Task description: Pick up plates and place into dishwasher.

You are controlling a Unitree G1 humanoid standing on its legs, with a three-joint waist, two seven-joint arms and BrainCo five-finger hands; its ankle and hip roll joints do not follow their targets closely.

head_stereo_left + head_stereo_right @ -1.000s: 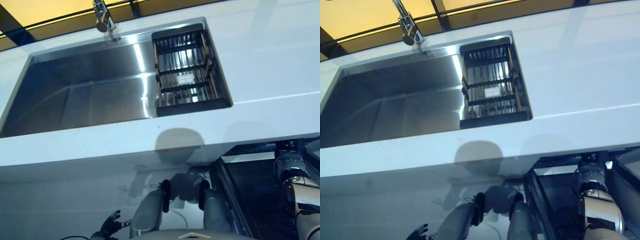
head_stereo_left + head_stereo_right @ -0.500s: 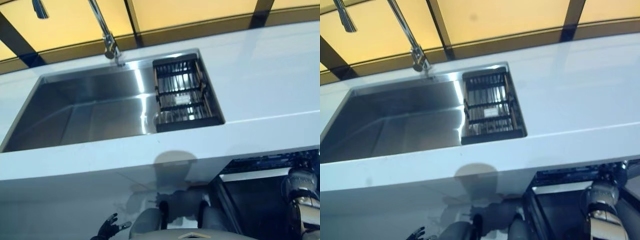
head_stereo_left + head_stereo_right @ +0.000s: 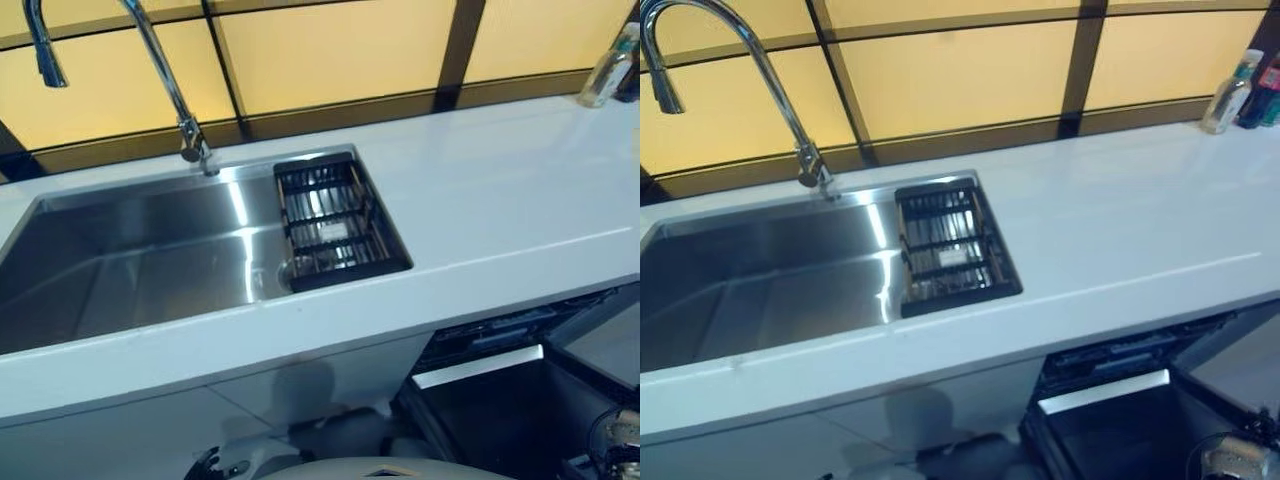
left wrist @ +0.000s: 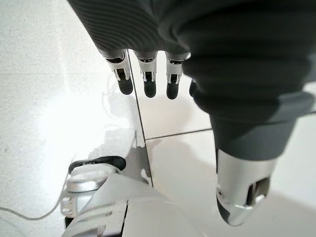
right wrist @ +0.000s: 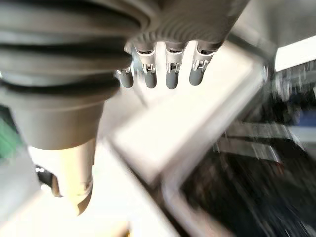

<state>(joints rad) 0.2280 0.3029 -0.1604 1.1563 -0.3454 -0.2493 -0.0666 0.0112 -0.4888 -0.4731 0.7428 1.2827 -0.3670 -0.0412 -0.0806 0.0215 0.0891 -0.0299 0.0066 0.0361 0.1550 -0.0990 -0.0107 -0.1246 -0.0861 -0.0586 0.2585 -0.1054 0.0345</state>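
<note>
The left hand is hanging over glossy white floor tiles, fingers straight and released, holding nothing. The right hand is likewise hanging loose with straight fingers, a blurred pale panel edge beyond their tips. The open dishwasher is showing a dark cavity under the smooth white countertop. Farther off are the brushed steel sink, its black wire drying rack and curved chrome faucet. I cannot tell where any plates are.

Open dishwasher under bare counter; rack filling sink's right end
</note>
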